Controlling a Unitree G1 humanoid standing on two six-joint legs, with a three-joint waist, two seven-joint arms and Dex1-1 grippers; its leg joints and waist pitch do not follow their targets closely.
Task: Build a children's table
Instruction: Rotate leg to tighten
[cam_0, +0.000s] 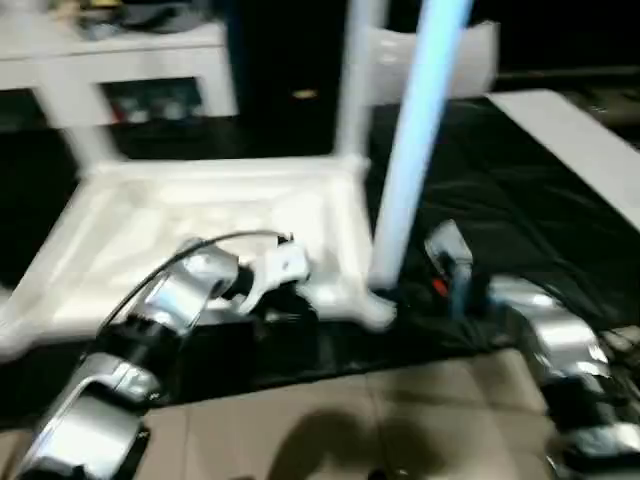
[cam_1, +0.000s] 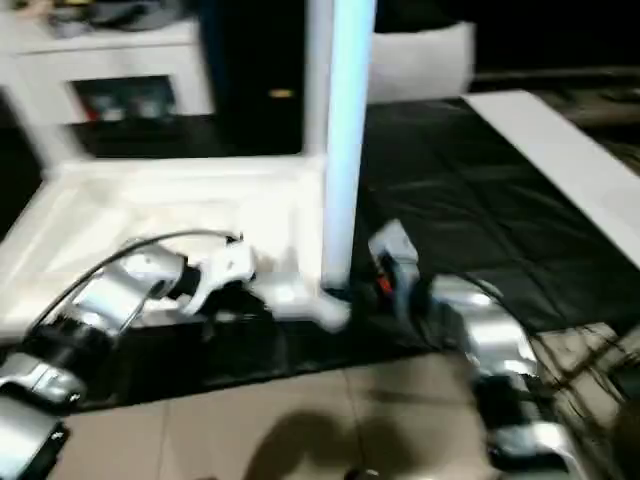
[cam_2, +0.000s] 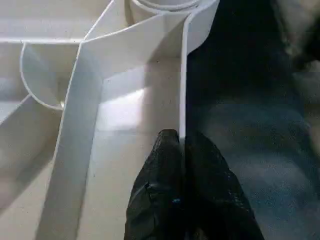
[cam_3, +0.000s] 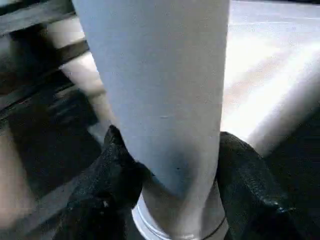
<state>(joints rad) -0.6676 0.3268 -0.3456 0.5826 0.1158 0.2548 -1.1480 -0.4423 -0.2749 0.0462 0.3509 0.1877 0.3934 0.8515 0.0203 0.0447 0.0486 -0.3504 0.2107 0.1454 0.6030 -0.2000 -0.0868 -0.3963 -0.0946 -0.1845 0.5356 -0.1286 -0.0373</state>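
The right fingers (cam_3: 117, 170) are sitting about half open, one on each side of a leg (cam_3: 160, 90), pressing its sides near the bottom end, so the right gripper (cam_3: 175, 175) is gripping it just above the socket. That low hold is probably keeping the leg steady and upright where it is entering the top (cam_0: 200, 230). The left fingers (cam_2: 160, 170) are squeezed almost fully together on the thin rim wall of the top, near the corner socket (cam_2: 165, 7); the left gripper (cam_2: 181, 155) is moving the top along with it.

The top is lying upside down on the mat, ribbed underside facing up, in front of the robot. The held leg (cam_0: 415, 140) is standing upright at its near right corner, and a second leg (cam_0: 355, 80) is standing at the far right corner. The far left corner is showing a leg too, so the job looks mostly done. Whether the held leg is fully seated cannot be told.
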